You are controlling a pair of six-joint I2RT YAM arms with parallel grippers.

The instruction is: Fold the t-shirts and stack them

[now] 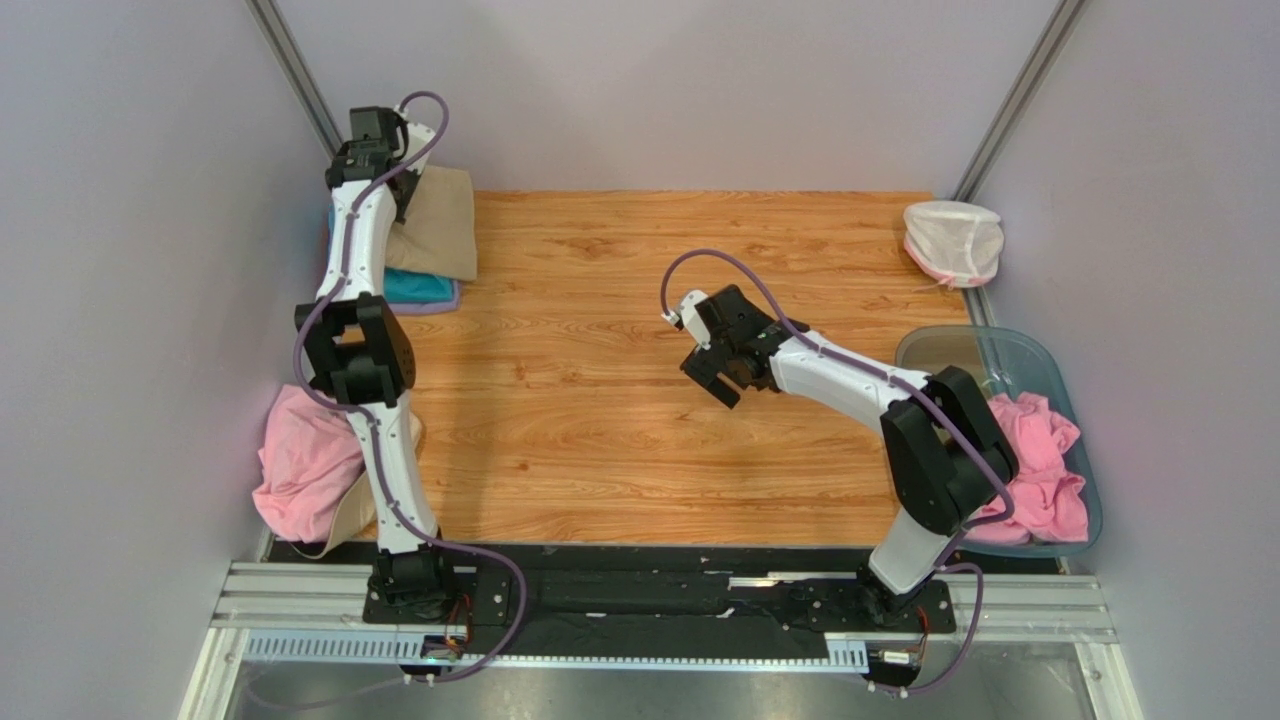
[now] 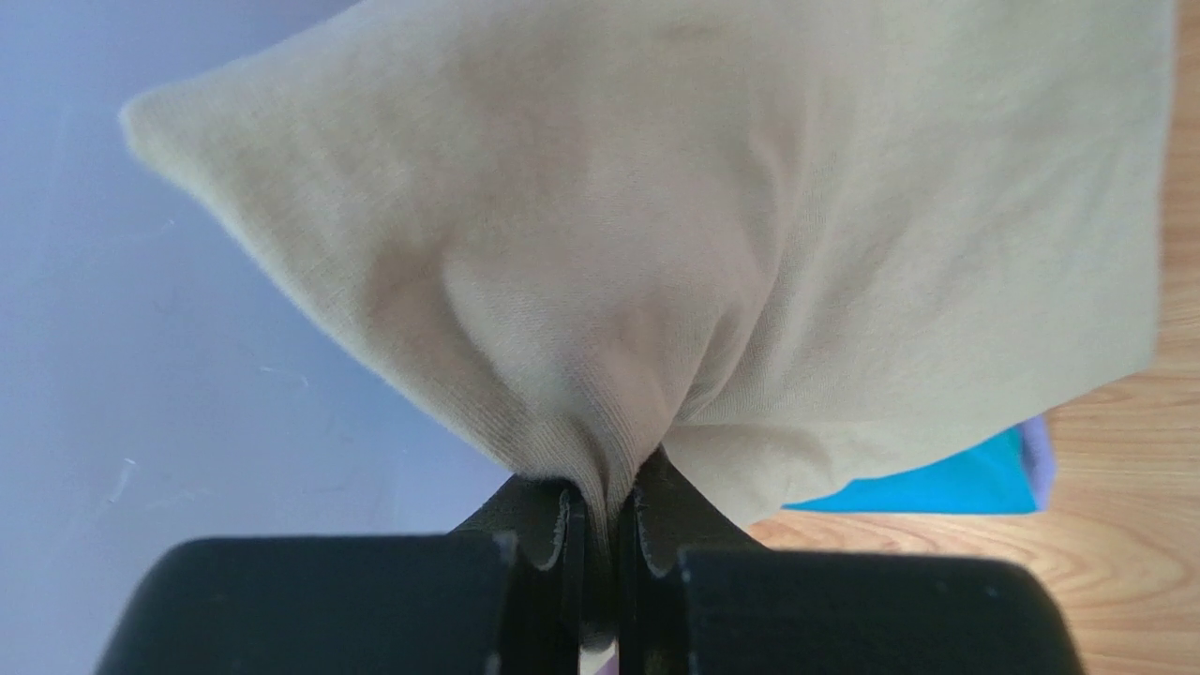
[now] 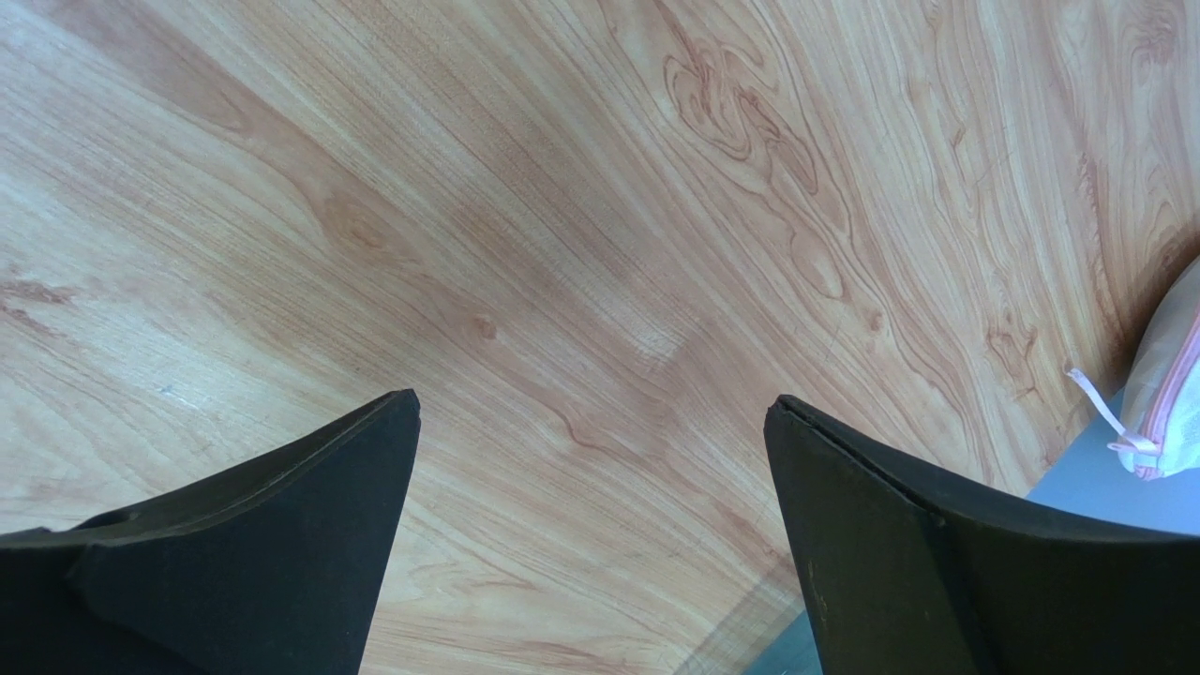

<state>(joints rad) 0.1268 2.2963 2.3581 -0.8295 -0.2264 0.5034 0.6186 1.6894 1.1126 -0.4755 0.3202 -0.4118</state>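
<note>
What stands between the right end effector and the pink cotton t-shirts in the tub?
Only the wall of the clear bluish plastic tub holding the pink cotton t-shirts; the right end effector hangs over bare wooden table.

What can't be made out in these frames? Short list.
Top view: left arm covers part of the tan shirt and teal shirt; stack count unclear.
Left wrist: tan shirt, pinched in the shut left end effector, fills the frame, hiding most of the stack.
Top view: right arm hides part of the pink shirts in the tub; number unclear.
Right wrist: pouch cut off by the right edge.
</note>
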